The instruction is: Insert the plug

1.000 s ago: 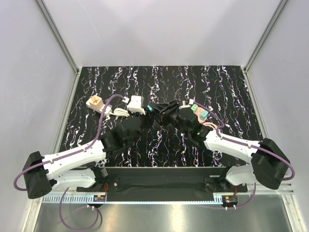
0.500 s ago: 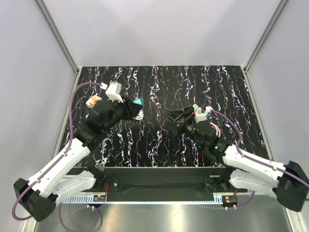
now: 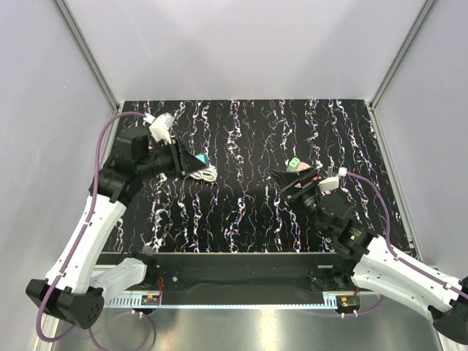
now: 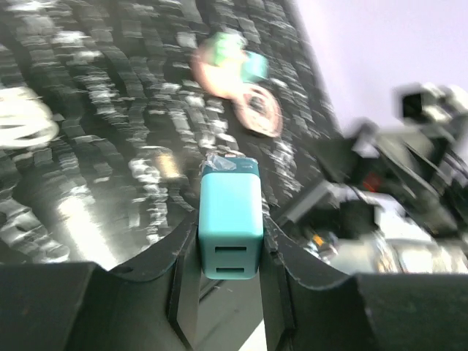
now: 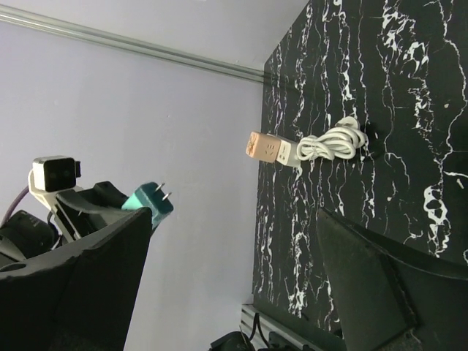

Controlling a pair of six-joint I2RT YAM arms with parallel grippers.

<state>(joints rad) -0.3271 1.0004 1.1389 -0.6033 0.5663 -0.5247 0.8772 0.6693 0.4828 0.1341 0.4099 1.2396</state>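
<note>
- Clamped in the left jaws, set narrow: a teal plug (image 4: 230,219), one black finger (image 4: 183,289) pressed to each flank.
- Held in the air above the left half of the bench (image 3: 241,124), well clear of its black marbled top.
- Two bare metal prongs at the plug's far end, pointing away from the wrist and toward the right arm (image 3: 380,259); two slots on the near face.
- Close to the left wall: a peach socket block (image 5: 269,148) on a white power strip, with a coiled white cable (image 5: 329,144) running from the strip.
- Well apart from that block, the plug, not yet plugged in.
- Spread wide, the right jaws, with nothing between them, above the right half of the bench.
- Just beside them, on the bench: a green-and-pink adapter (image 3: 294,164) with a looped pink cord (image 4: 257,110).
</note>
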